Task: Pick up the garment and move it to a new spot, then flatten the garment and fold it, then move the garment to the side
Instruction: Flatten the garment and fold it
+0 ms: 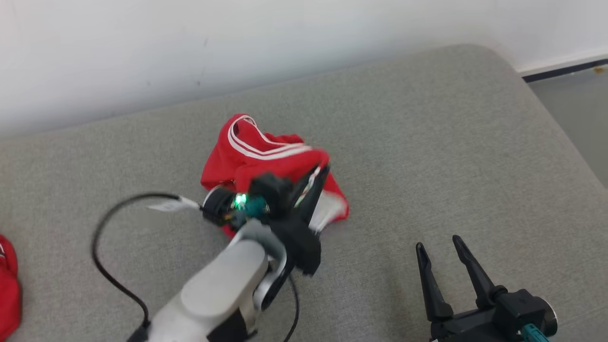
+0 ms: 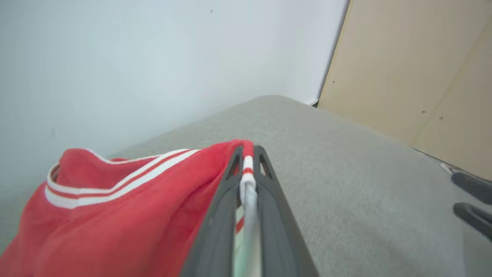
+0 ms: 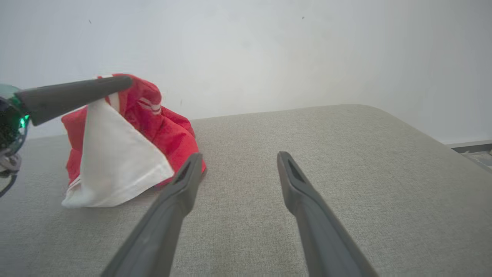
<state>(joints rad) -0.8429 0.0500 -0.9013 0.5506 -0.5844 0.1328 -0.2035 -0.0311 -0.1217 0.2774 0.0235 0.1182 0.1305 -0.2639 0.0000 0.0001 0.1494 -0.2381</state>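
The garment [image 1: 259, 152] is red with white stripes and a white panel, crumpled on the grey cushion near the back middle. My left gripper [image 1: 323, 173] is shut on the garment's right edge, and a fold of red and white cloth [image 2: 248, 173] is pinched between its dark fingers. In the right wrist view the garment [image 3: 153, 123] hangs from the left gripper's fingers [image 3: 77, 96], the white panel [image 3: 115, 161] draping down to the cushion. My right gripper [image 1: 439, 247] stands open at the lower right, nothing between its fingers [image 3: 184, 181], to the right of the garment.
The grey cushion [image 1: 427, 142] has a rounded far right corner, with floor beyond it. A white wall runs behind. Another red item [image 1: 8, 285] lies at the left edge. A black cable [image 1: 109, 266] loops from my left arm. A beige panel [image 2: 415, 69] stands at the right.
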